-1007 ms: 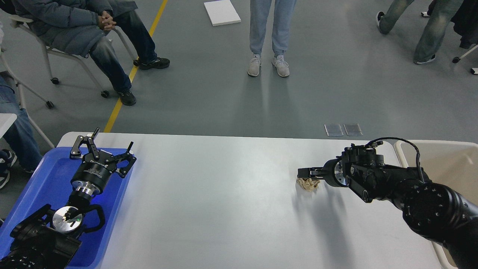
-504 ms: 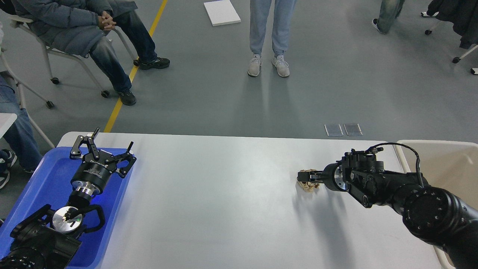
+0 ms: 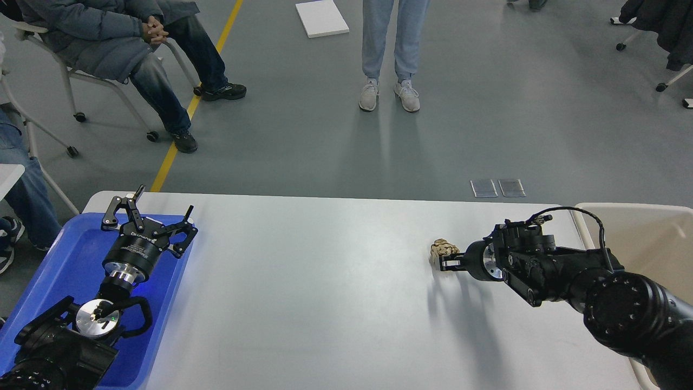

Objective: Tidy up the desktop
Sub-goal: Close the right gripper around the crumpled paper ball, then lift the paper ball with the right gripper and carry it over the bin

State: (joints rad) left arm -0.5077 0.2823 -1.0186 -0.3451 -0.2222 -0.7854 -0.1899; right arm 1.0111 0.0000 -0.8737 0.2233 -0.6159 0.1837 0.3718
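Now my right gripper (image 3: 445,261) has its fingers closed around a small crumpled beige paper wad (image 3: 443,250) on the right part of the large white-grey desktop (image 3: 303,281). Carrying it well means a firm pinch and a clean lift toward the beige rectangular bin (image 3: 644,233) at far right. My left gripper (image 3: 149,216) hangs spread and empty over the blue plastic tray (image 3: 54,271).

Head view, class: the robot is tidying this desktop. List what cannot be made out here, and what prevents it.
- Crumpled wad: its lower side is hidden behind the right gripper.
- Beige bin: the right arm covers part of it, and the frame edge cuts it off.
- Blue tray: the left arm covers much of its floor; the left gripper hangs open above it.
- Desktop: its near edge lies outside the frame.
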